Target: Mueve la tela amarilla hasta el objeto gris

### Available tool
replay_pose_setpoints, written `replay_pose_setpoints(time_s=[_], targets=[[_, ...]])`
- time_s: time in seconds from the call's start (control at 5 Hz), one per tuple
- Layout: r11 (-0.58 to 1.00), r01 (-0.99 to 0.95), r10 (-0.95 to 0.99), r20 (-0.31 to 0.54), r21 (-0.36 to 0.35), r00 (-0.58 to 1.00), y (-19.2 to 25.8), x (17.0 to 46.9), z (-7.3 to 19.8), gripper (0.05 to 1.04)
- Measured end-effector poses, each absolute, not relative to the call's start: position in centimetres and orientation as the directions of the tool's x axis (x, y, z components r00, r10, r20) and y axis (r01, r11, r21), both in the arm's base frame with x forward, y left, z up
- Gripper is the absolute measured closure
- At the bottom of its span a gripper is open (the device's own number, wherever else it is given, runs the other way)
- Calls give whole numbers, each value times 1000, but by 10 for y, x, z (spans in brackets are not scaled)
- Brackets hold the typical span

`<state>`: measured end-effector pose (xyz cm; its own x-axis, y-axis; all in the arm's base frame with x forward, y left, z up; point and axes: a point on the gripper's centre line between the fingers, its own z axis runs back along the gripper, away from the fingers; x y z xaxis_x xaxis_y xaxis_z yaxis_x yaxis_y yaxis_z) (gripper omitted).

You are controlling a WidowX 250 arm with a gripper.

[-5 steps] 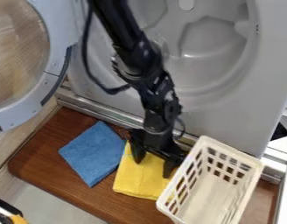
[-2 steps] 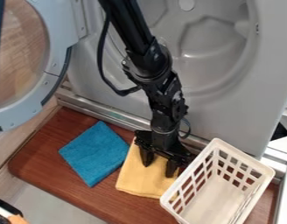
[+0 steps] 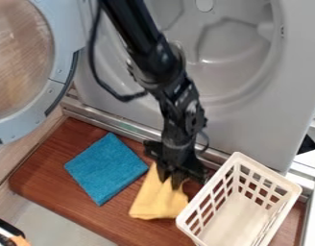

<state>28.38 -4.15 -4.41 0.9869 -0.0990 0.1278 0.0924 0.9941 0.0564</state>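
Note:
My gripper point(image 3: 170, 181) hangs over the brown board, its two fingers close together and shut on the upper part of the yellow cloth point(image 3: 155, 199). The cloth is bunched and creased where the fingers pinch it, and its lower part spreads on the board. It lies between the blue cloth and the white basket. The large grey object point(image 3: 243, 132), a washer-like body with a round hollow, stands behind the board, and the arm passes in front of it.
The blue cloth point(image 3: 106, 168) lies flat left of the yellow one. A white slotted basket point(image 3: 240, 206) stands close on the right. The brown board point(image 3: 48, 185) runs below a metal rail point(image 3: 109, 122). At the upper left is a round grey-blue door point(image 3: 62, 43).
The fingers have come together on the yellow cloth, which is now gathered and narrower. Earlier they were apart over it. The basket has shifted slightly right since the first frame.

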Motion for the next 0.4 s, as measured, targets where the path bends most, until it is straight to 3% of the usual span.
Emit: replay_pose_setpoints(time_s=[0.2, 0.4], targets=[[994, 94, -104, 215, 56, 971, -49, 290, 1, 966], [993, 80, -101, 288, 84, 952, -47, 303, 33, 983]])
